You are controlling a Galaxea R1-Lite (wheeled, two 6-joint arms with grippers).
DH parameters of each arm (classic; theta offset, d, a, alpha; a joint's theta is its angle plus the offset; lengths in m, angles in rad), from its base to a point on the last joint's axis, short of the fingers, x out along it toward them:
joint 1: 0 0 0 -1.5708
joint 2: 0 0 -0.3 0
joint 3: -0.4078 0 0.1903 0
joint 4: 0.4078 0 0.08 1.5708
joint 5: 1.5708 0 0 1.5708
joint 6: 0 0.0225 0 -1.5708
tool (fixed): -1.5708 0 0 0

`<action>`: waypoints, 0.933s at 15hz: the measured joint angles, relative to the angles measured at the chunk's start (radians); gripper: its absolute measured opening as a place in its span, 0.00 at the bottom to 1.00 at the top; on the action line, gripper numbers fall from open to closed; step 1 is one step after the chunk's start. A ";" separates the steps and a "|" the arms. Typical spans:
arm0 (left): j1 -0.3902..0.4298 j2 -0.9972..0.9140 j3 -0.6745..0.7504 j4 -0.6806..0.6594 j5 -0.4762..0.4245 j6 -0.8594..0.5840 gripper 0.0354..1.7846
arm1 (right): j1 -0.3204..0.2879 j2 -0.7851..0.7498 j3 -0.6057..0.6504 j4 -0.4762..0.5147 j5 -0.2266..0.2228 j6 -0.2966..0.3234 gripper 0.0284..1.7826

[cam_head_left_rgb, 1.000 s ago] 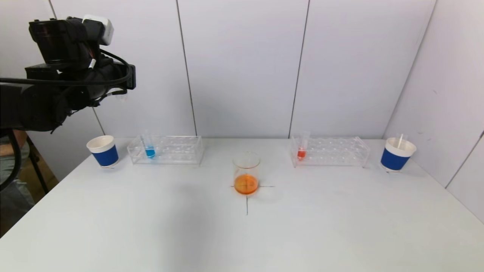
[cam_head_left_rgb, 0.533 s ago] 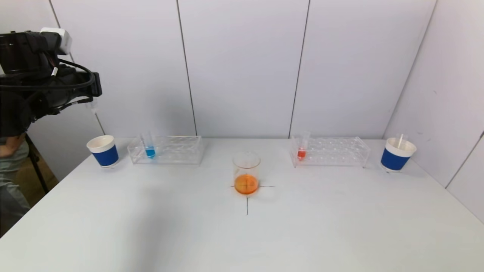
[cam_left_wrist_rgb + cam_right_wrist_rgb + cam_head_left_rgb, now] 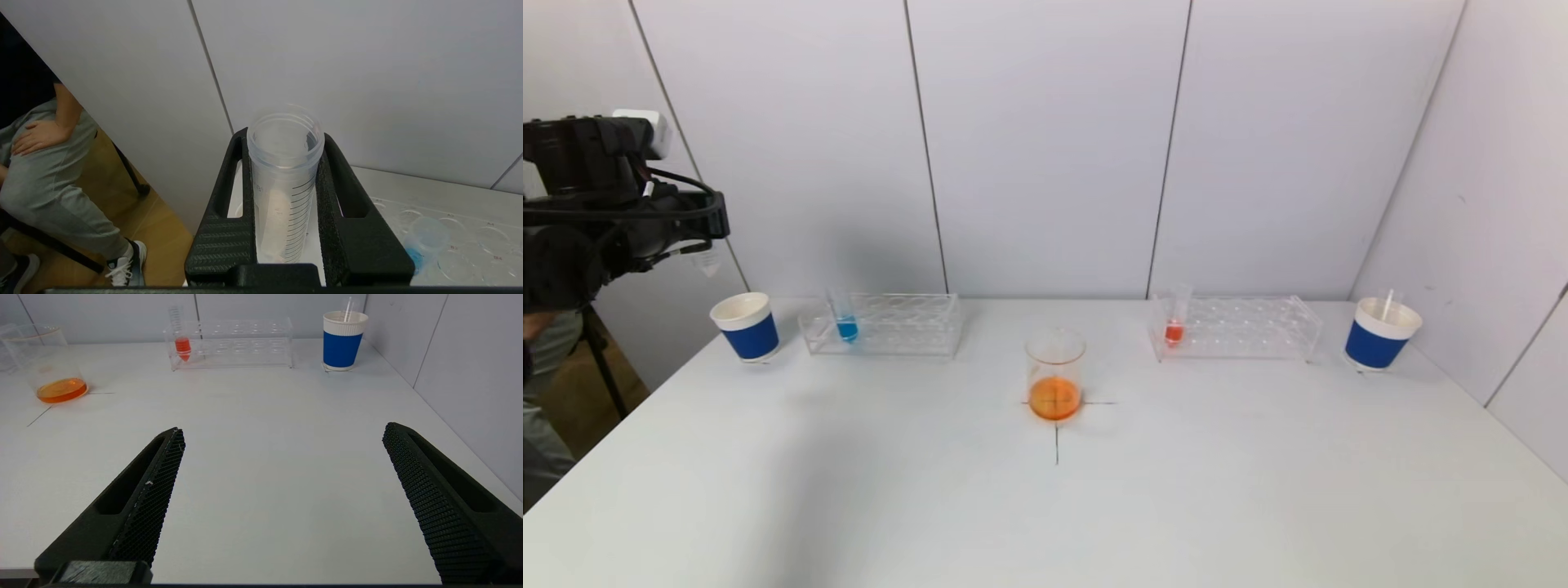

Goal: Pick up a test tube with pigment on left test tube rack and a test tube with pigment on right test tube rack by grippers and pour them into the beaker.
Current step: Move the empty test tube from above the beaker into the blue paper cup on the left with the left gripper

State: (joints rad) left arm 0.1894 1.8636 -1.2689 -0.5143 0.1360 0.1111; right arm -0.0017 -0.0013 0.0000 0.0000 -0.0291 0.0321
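Since the earlier frames the left claw (image 3: 698,245) had swung from the upper left toward the left edge and sunk lower, clamped on an empty-looking graduated test tube (image 3: 284,179) high above the left blue cup (image 3: 746,326). That cup seemed the drop spot, so the tube wanted lowering upright over the cup mouth before release, I judged. Right of it, the left rack (image 3: 882,324) held a tube with blue pigment (image 3: 846,328); at centre the beaker (image 3: 1054,374) held orange liquid on the counter (image 3: 1176,490). Further right, a red-pigment tube (image 3: 1174,331) stood in the right rack (image 3: 1236,327). Well above the counter's near right, the right claw (image 3: 282,498) waited with fingers wide apart.
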 joint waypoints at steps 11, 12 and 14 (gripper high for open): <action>0.051 0.245 -0.111 -0.114 -0.011 -0.026 0.23 | 0.000 0.000 0.000 0.000 0.000 0.000 0.99; 0.056 0.268 -0.124 -0.114 -0.014 -0.027 0.23 | 0.000 0.000 0.000 0.000 0.000 0.000 0.99; 0.063 0.314 -0.156 -0.114 -0.020 -0.037 0.23 | 0.000 0.000 0.000 0.000 0.000 0.000 0.99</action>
State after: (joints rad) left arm 0.2526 2.1779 -1.4253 -0.6287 0.1164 0.0736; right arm -0.0017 -0.0013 0.0000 0.0000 -0.0287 0.0321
